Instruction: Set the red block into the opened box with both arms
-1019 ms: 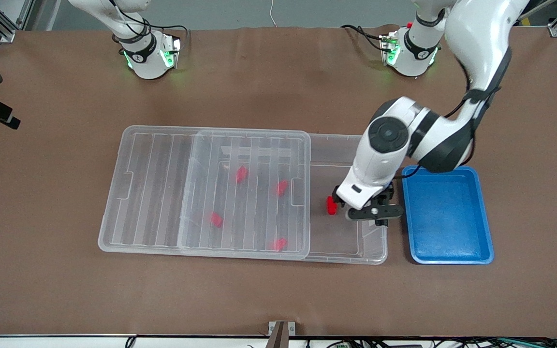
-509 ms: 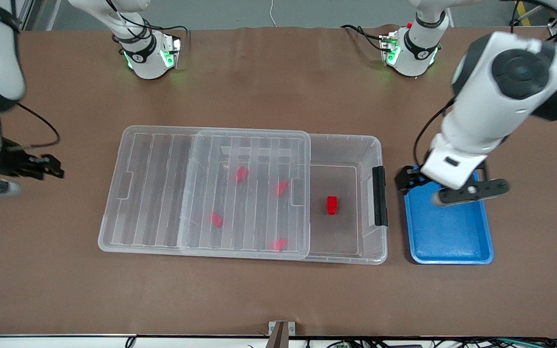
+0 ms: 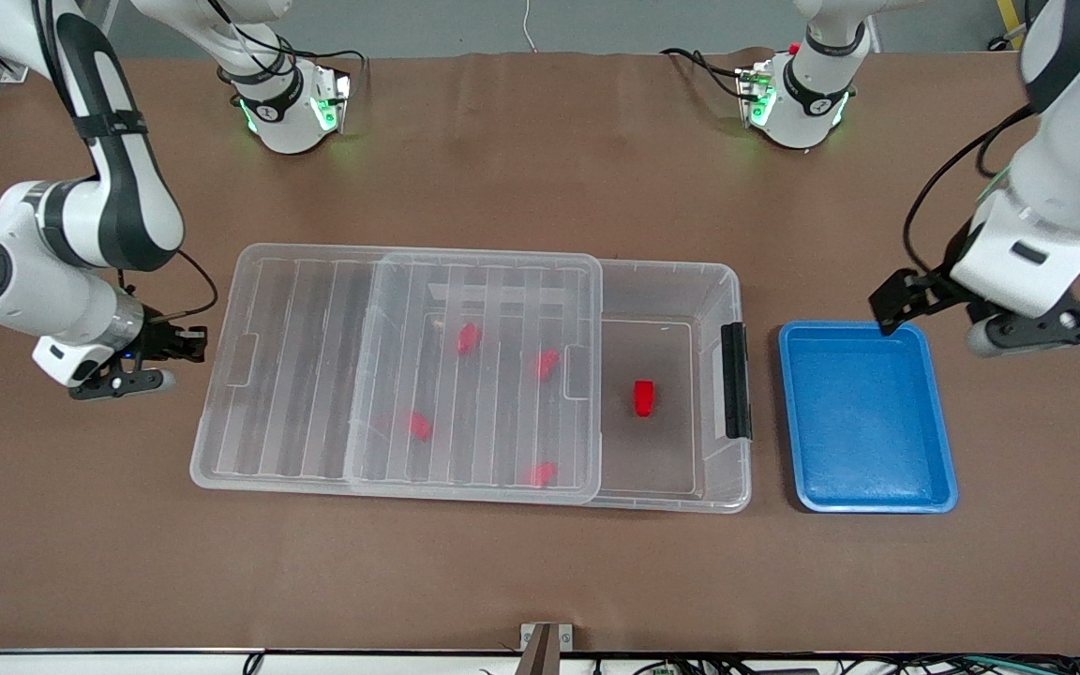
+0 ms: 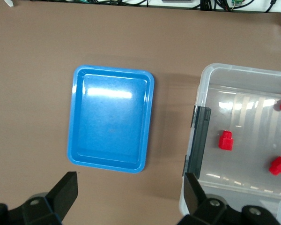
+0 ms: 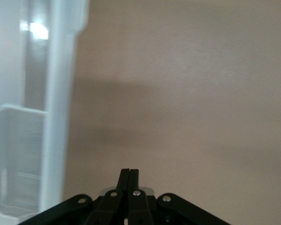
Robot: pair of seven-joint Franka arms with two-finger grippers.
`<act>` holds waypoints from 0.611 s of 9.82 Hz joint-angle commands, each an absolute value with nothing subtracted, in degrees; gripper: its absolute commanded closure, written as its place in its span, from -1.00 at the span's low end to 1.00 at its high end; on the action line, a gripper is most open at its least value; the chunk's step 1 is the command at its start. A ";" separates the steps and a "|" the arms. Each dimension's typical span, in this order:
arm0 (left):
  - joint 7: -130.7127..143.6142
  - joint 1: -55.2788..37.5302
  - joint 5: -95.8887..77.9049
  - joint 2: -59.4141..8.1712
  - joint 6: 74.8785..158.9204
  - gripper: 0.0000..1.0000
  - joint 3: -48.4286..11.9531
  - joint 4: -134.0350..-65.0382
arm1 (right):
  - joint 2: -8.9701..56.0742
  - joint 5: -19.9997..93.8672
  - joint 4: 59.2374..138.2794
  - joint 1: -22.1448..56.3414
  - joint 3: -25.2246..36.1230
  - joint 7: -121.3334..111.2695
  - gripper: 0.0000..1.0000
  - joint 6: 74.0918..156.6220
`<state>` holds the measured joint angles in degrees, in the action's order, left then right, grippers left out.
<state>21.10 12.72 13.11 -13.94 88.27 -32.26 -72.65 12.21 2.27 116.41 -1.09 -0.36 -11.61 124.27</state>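
The red block [image 3: 643, 397] [image 4: 225, 140] lies free on the floor of the box [image 3: 723, 281], in the uncovered part next to the black latch [image 3: 735, 380] [image 4: 200, 140]. The ribbed lid [image 3: 296, 375] is slid toward the right arm's end and still covers most of the box. Several other red blocks show through it. My left gripper [image 3: 920, 295] [image 4: 130, 190] hangs open and empty over the table by the blue tray's edge. My right gripper [image 3: 179, 342] [image 5: 129, 172] is shut on nothing, low beside the lid's short end.
A blue tray [image 3: 863, 487] [image 4: 112, 124] with nothing in it lies beside the box's latch end, toward the left arm's end. Bare brown table surrounds the box. The lid's rim [image 5: 61, 117] stands close to the right gripper.
My left gripper left the red block on the box floor and drew up and away past the blue tray. My right arm swung in beside the lid's end, and its gripper shut.
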 commanded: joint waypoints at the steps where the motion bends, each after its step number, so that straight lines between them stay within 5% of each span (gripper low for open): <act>1: 17.24 15.20 8.99 -9.96 85.18 -1.00 -31.65 -75.14 | 9.40 5.86 118.39 -0.88 -1.75 -11.87 0.93 124.02; 4: 6.97 3.92 1.51 -1.43 84.99 -1.00 -11.77 -83.29 | 9.67 8.35 117.78 -0.26 -4.56 -11.69 0.92 123.75; 6: 3.96 1.93 0.70 1.74 83.41 -1.00 -8.70 -86.99 | 9.93 10.45 116.99 0.09 -6.67 -10.99 0.94 124.10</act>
